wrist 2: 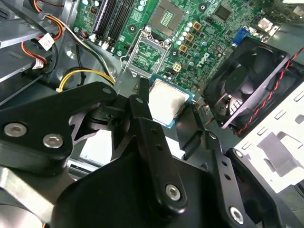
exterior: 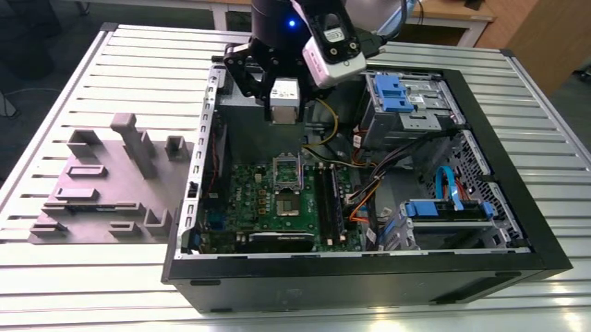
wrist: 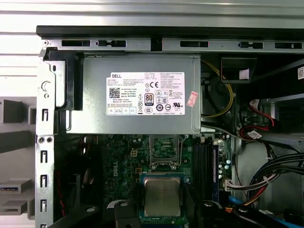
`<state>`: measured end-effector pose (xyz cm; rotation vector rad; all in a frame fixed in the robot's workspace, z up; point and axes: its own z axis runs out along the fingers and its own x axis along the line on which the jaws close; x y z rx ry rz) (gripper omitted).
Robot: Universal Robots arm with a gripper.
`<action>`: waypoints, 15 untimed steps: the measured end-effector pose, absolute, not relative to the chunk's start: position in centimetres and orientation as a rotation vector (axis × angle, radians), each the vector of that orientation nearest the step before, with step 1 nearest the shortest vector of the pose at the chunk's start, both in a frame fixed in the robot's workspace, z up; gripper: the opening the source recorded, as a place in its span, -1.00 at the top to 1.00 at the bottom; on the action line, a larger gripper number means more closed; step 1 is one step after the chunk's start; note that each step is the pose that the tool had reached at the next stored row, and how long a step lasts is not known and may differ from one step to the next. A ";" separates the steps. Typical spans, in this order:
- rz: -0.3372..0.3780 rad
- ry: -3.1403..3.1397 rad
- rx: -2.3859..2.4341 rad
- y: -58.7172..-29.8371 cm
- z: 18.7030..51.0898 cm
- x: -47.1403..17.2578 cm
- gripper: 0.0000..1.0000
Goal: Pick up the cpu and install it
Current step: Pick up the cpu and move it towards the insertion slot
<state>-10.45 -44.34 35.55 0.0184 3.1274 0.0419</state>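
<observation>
Exterior view: the pincer (exterior: 284,114) hangs over the open computer case (exterior: 369,270) on the slatted desk (exterior: 120,62), pinching the cpu (exterior: 284,93); first wrist view: cpu held flat above the motherboard (wrist: 121,161), near the socket (wrist: 165,147); second wrist view: black fingers (wrist 2: 145,123) grip its opposite edges.

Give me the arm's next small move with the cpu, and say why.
Probably a short, slow descent toward the open socket, keeping the cpu level. The jaws grip the chip by its edges, the gripper hangs well above the motherboard in the exterior view, and the socket frame stands swung open. Whether chip and socket line up exactly cannot be judged.
</observation>
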 end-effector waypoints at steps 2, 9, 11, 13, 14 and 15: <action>0.042 3.127 0.018 -44.4 35.6 -10.4 0.06; 0.042 3.127 0.018 -45.0 35.5 -10.5 0.06; 0.042 3.127 0.018 -45.2 35.5 -10.5 0.06; 0.042 3.127 0.019 -45.3 35.5 -10.5 0.06; 0.042 3.127 0.019 -45.3 35.5 -10.5 0.06; 0.042 3.127 0.019 -45.4 35.4 -10.5 0.06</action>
